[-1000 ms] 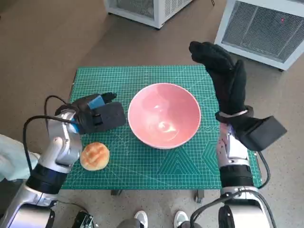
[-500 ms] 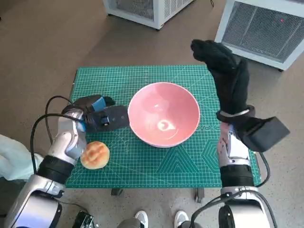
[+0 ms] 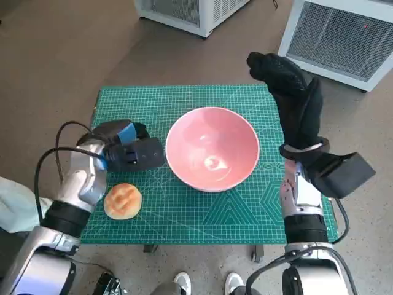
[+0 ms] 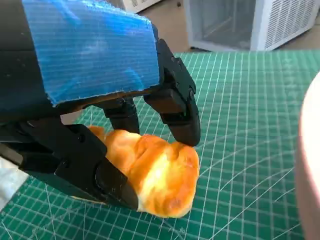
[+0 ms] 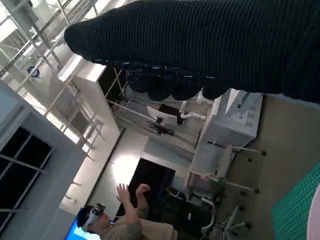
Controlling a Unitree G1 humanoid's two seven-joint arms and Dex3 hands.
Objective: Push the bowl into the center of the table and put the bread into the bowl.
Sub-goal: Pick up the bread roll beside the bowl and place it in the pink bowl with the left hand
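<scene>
Left hand [image 3: 132,152], black with blue tape across its back, hovers over the green cutting mat [image 3: 184,215] between the bread and the bowl, holding nothing; in the left wrist view its fingers [image 4: 177,107] are spread apart above the bread [image 4: 150,172], and whether any of them touches the crust cannot be told. From the head view, the bread [image 3: 123,200] lies on the mat near the table's front edge, on the robot's left, apart from the bowl. 1 pink bowl [image 3: 212,149] stands about mid-table, empty. Beyond it on the robot's right, the right hand [image 3: 288,92] in its black knitted glove is raised above the mat's far right corner, fingers extended and grasping nothing. White cabinets [image 3: 334,37] stand on the floor past the table.
</scene>
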